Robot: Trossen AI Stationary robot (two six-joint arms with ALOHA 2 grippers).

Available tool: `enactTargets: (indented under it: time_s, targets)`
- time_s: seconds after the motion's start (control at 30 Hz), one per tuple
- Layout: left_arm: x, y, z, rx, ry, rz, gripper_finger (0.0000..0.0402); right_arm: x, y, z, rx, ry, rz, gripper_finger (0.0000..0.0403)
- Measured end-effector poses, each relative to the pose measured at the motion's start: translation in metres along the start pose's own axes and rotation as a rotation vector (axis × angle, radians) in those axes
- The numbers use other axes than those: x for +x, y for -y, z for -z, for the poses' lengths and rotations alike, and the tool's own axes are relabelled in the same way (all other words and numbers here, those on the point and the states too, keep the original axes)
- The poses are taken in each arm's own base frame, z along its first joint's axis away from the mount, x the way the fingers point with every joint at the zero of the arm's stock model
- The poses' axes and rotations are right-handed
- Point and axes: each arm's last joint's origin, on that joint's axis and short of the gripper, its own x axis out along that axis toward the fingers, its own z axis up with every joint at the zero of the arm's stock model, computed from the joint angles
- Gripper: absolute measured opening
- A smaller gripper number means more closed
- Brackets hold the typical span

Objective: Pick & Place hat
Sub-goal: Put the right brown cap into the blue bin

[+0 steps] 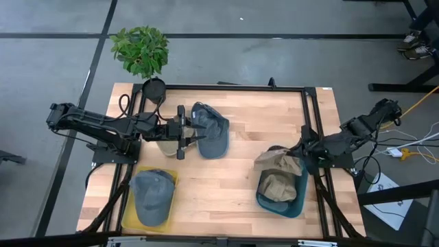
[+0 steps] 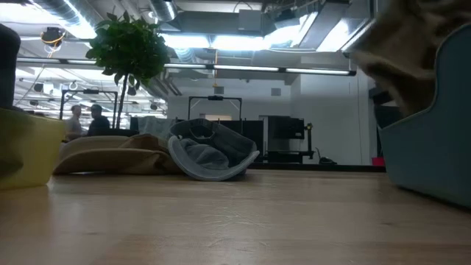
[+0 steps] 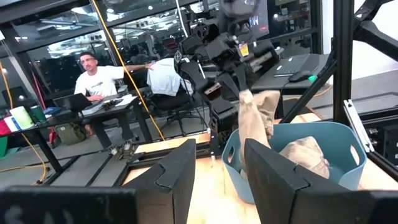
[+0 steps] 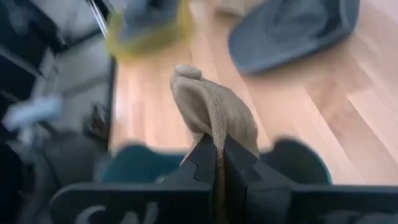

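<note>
Right gripper (image 1: pixel 300 159): at the bench's right side, above the teal bin, jaws clenched on a tan hat (image 4: pixel 214 115) that hangs from them.
Tan hat: held over the rim of the teal bin (image 1: pixel 264 199); a second tan hat (image 1: pixel 278 186) lies inside the bin.
Left gripper (image 1: pixel 186 132): over the bench's left-centre, jaws parted and grasping nothing, just beside a grey hat (image 1: pixel 211 130) lying on the wood.
Beige hat (image 2: pixel 110 153): on the bench under the left gripper, touching the grey hat.
Yellow bin (image 1: pixel 127 218): front left, holding another grey hat (image 1: pixel 151 195).
Potted plant (image 1: pixel 140 49): at the bench's far left corner.
Room: a person (image 3: pixel 99 78) sits at a desk beyond the bench.
</note>
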Motion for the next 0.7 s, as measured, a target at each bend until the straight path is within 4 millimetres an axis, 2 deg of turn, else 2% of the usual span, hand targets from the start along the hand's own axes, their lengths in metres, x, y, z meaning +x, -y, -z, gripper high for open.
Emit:
enactTargets:
  time_s: [0.13,0.4,0.7]
  targets:
    - [0.000,0.000,0.000,0.000,0.001,0.000,0.0132,0.002,-0.001,0.012,-0.065,-0.108,0.037,0.0010]
    - [0.000,0.000,-0.001,-0.002,0.014,-0.003,0.0134,0.003,-0.012,0.024,-0.219,-0.183,-0.027,0.0010]
    - [0.000,-0.001,-0.001,-0.002,0.009,-0.026,0.0131,0.012,-0.030,0.037,-0.367,-0.180,0.011,0.0010]
